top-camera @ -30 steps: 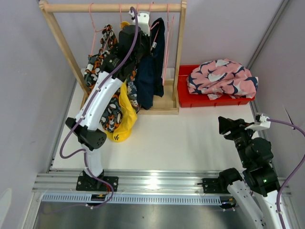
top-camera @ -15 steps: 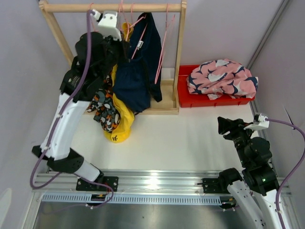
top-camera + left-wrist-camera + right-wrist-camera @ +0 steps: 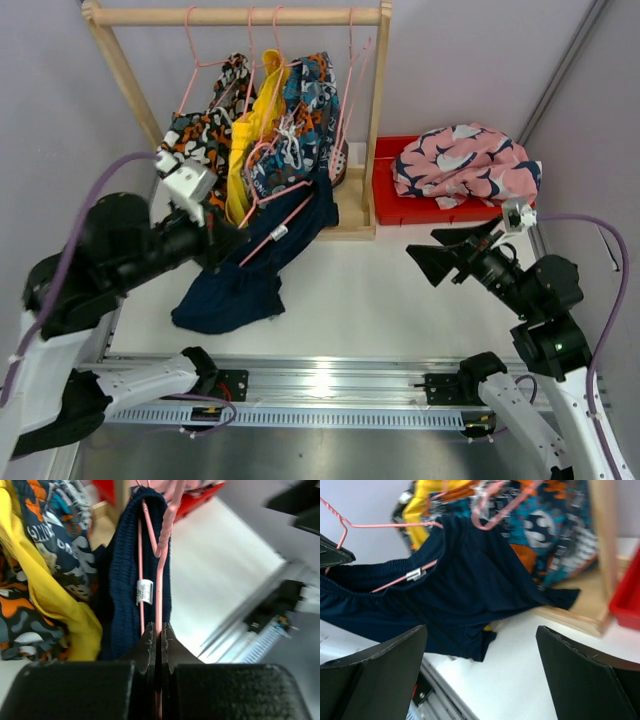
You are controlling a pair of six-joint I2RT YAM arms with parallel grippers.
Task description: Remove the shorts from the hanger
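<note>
Left gripper (image 3: 157, 632): shut tight on the wire of a pink hanger (image 3: 161, 555); the wire is pinched between both fingers.
Right gripper (image 3: 480, 635): spread wide, with nothing held; it is raised over the table (image 3: 390, 290), turned toward the rack and well apart from every garment.
Navy shorts (image 3: 235, 285): carried by the waistband on the pinched hanger, where a small white label (image 3: 144, 591) is wrapped round the bar; the hanger is held low in front of the wooden rack (image 3: 235, 16), below its rail; the lower cloth hangs free above the table near the left arm.
Yellow shorts (image 3: 250, 140): hung on the rack, bunched between the two printed pairs.
Camouflage shorts (image 3: 200, 135): hung at the rack's left.
Blue-orange-white shorts (image 3: 305, 110): hung at the rack's right, just behind the navy pair.
Pink shorts (image 3: 460, 165): heaped in the red bin (image 3: 400, 212) beside the rack.
</note>
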